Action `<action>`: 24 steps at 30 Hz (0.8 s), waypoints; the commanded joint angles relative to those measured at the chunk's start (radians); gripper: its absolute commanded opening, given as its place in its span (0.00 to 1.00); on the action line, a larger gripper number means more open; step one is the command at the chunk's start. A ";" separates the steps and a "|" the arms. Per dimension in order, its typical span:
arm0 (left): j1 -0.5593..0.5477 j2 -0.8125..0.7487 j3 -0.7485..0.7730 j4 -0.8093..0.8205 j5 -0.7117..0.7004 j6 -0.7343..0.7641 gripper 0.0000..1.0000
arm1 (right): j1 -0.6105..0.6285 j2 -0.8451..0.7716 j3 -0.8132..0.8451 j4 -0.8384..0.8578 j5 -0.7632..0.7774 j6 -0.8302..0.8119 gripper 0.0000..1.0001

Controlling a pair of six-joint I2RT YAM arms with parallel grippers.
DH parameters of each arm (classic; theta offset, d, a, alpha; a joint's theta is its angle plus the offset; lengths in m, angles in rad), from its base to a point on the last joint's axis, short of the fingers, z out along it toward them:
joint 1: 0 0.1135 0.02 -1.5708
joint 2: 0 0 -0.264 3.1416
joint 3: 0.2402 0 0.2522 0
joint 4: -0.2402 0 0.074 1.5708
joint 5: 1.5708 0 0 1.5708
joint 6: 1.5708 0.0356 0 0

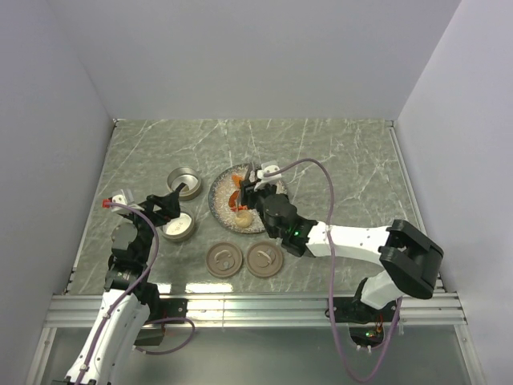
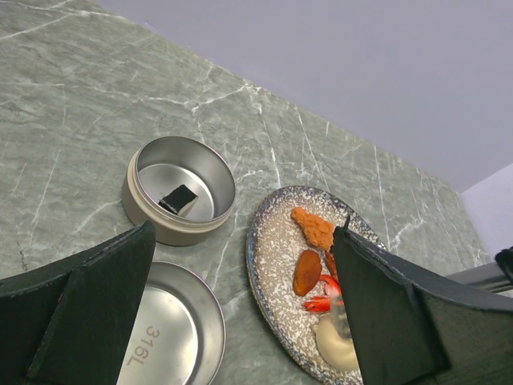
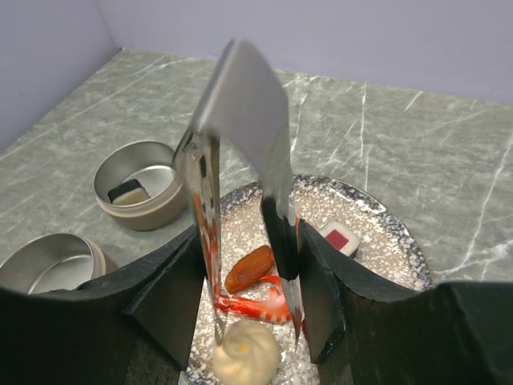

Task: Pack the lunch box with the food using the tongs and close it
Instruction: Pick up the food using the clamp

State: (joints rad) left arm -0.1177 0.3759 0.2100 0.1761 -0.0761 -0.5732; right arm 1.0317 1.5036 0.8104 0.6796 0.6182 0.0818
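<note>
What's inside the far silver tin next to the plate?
One small black-topped block lies on the floor of the tin. The tin's near wall hides a strip of that floor.

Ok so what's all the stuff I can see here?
table: one, grey-green marble, under everything
plate: one, speckled grey, mid table
crumbed piece: one, orange, on the plate
oval piece: one, orange, on the plate
shrimp: one, red, on the plate
bun: one, beige, on the plate
square: one, white with red centre, on the plate
tins: two, silver, left of the plate
block: one, black and white, in the far tin
lids: two, brown, near edge
tongs: one, grey metal, tips down over the plate
left fingers: two, black, open, by the tins
right fingers: two, black, shut on the tongs
</note>
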 commanded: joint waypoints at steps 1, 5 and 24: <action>0.000 -0.005 0.015 0.046 0.012 -0.013 0.99 | 0.011 -0.069 -0.014 0.058 0.067 0.003 0.55; 0.000 -0.008 0.014 0.045 0.012 -0.013 0.99 | 0.018 -0.089 -0.028 0.052 0.075 0.001 0.55; 0.000 -0.012 0.012 0.042 0.016 -0.013 0.99 | 0.056 -0.022 0.022 -0.038 0.061 0.041 0.50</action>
State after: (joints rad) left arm -0.1177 0.3748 0.2100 0.1761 -0.0757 -0.5735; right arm 1.0786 1.4715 0.7815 0.6594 0.6586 0.0978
